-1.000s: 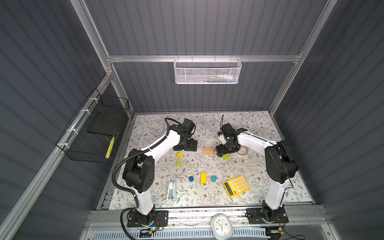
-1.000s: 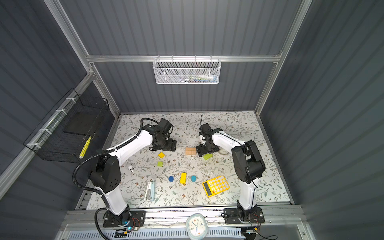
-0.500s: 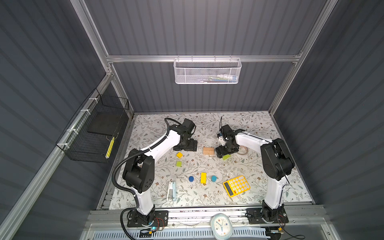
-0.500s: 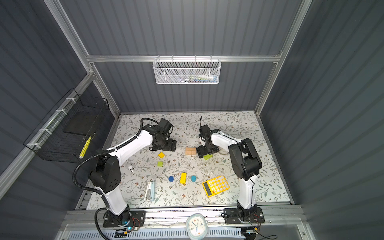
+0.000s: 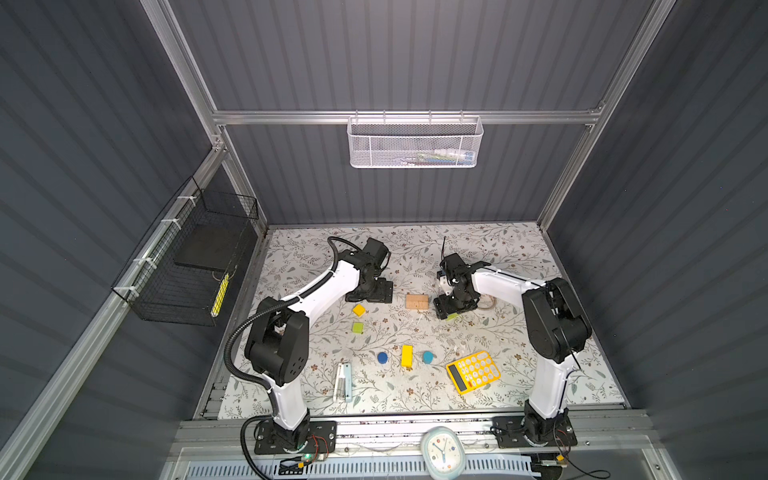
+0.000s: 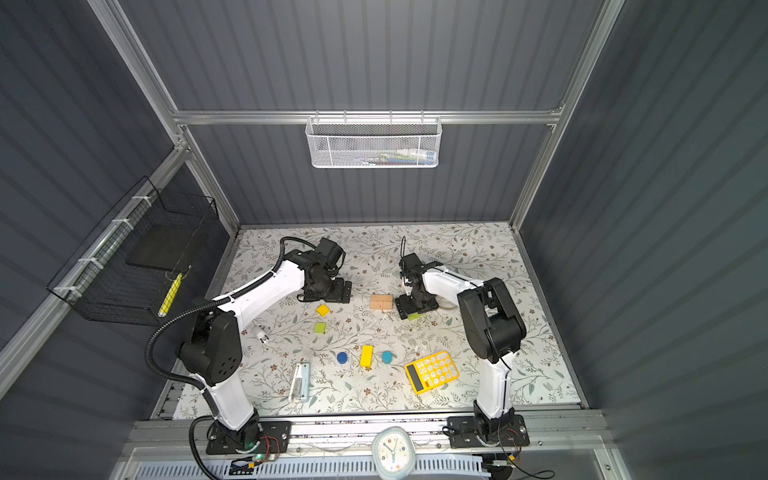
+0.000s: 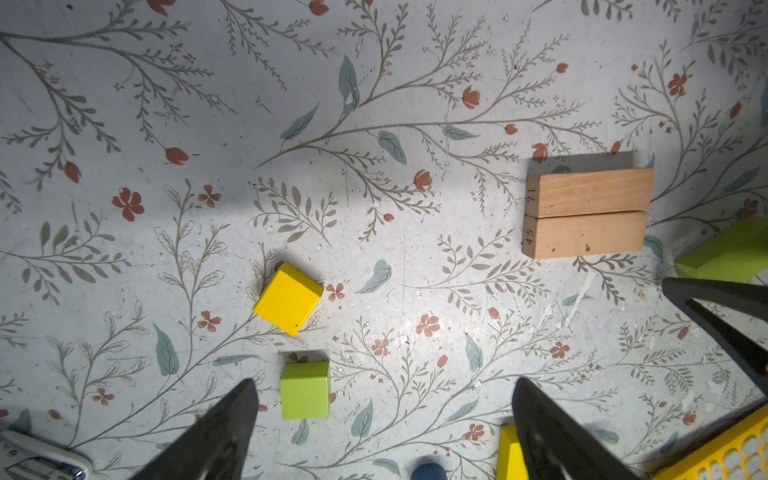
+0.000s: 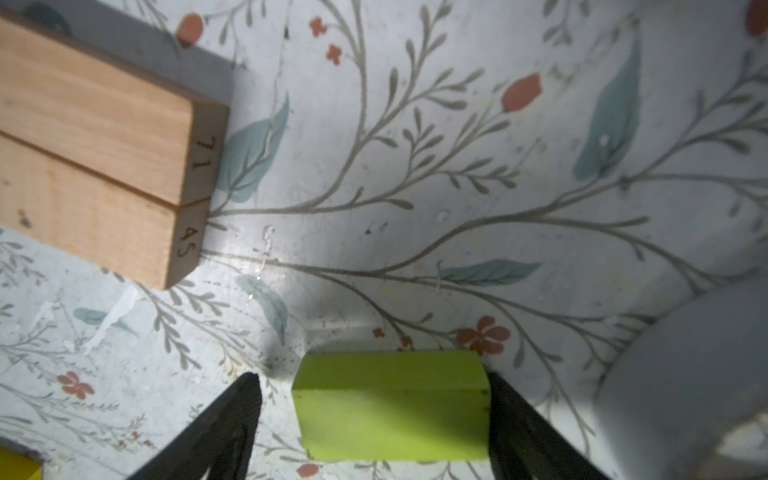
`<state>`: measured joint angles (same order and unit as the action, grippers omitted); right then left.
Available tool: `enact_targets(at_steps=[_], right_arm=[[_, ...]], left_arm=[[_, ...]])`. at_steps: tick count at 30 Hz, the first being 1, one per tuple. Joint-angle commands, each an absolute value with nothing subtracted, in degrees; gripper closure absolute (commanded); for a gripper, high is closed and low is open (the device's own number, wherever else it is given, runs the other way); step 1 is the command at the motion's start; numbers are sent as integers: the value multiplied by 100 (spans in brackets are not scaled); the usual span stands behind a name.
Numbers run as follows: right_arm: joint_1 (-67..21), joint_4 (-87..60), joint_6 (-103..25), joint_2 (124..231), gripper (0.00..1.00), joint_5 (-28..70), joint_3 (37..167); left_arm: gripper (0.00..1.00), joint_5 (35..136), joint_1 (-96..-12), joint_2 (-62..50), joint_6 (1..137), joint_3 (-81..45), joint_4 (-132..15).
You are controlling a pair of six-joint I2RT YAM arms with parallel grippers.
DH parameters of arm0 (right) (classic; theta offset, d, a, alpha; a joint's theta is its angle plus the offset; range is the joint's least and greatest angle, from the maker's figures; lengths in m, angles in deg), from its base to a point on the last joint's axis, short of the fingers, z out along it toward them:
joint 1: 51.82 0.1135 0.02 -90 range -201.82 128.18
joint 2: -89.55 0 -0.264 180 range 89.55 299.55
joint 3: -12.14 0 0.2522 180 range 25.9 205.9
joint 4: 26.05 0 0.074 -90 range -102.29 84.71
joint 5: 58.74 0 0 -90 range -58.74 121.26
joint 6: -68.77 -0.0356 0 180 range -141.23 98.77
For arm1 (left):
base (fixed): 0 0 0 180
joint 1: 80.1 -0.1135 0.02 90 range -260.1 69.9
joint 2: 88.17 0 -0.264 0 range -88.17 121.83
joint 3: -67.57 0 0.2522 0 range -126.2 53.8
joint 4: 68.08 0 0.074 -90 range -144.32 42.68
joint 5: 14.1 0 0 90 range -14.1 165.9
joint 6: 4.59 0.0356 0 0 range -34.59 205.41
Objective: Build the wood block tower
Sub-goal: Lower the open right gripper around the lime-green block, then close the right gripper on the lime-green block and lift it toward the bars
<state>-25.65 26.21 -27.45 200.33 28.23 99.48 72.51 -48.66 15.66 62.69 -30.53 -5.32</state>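
Two tan wooden bars (image 5: 417, 301) lie side by side at mid-table. Just right of them my right gripper (image 8: 372, 376) is down at the table, open, straddling a lime-green bar (image 8: 390, 411). One finger touches an end of the bar and the other stands a little off it. My left gripper (image 7: 384, 382) hangs open and empty left of the tan bars (image 7: 586, 212), above a yellow cube (image 7: 288, 299) and a lime-green cube (image 7: 304, 390). Nearer the front lie a yellow bar (image 5: 407, 356) and two blue cylinders (image 5: 382, 357), (image 5: 427, 356).
A yellow calculator (image 5: 473, 371) lies at the front right and a white stapler (image 5: 343, 381) at the front left. A clear tape roll (image 5: 486, 302) sits close to the right of the right gripper. A wire basket (image 5: 183, 266) hangs on the left wall.
The right gripper's jaws have drawn in toward the lime-green bar, and the right arm's elbow has shifted slightly. The left arm has not moved.
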Motion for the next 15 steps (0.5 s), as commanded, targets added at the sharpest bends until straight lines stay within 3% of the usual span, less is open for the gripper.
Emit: enact_targets(at_steps=[1,15], right_arm=[[-2482,2691,-2946,19900,17,2806,9799],[-2324,2730,-3582,19875,24,3262,9820]], left_arm=[[5,7291,-4898,1396,6202,-2952,-549],[4,7301,-4912,1331,6262,-2914,-563]])
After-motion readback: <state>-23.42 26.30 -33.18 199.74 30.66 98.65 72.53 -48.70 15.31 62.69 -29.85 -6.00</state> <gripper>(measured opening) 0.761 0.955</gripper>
